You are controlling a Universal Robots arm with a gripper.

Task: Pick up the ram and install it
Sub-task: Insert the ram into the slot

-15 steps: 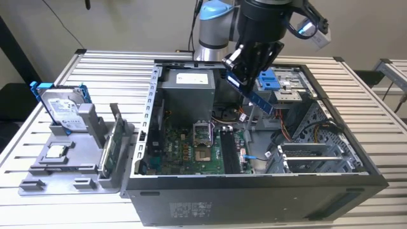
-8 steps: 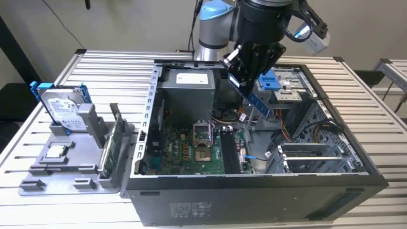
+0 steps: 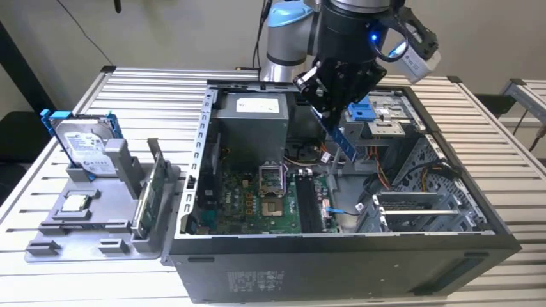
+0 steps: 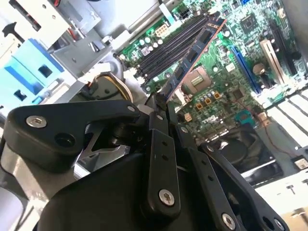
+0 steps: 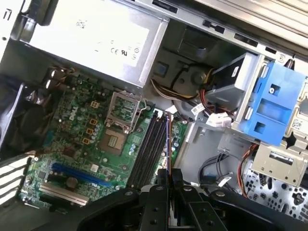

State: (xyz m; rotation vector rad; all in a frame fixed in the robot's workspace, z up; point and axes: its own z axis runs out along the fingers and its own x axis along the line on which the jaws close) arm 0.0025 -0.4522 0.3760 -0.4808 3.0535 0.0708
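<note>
My gripper (image 3: 330, 105) hangs over the open computer case (image 3: 341, 256), shut on the ram (image 3: 343, 144). The ram is a long thin dark stick that slants down from the fingers toward the motherboard (image 3: 256, 211). The second wrist view has the ram (image 4: 195, 53) reaching out from the gripper (image 4: 161, 103) above the black memory slots (image 4: 168, 48). It appears edge-on in the first wrist view, the ram (image 5: 168, 144) rising from the gripper (image 5: 168, 175), just beside the memory slots (image 5: 148, 149). The stick is still above the board, not seated.
A silver hard drive in a blue frame (image 3: 85, 144) and a green circuit board (image 3: 149, 198) stand in a grey fixture (image 3: 77, 224) on the exterior view's left. Inside the case are the power supply (image 3: 252, 118), a blue drive bracket (image 3: 362, 110), loose cables (image 5: 207, 110) and the processor socket (image 3: 271, 179).
</note>
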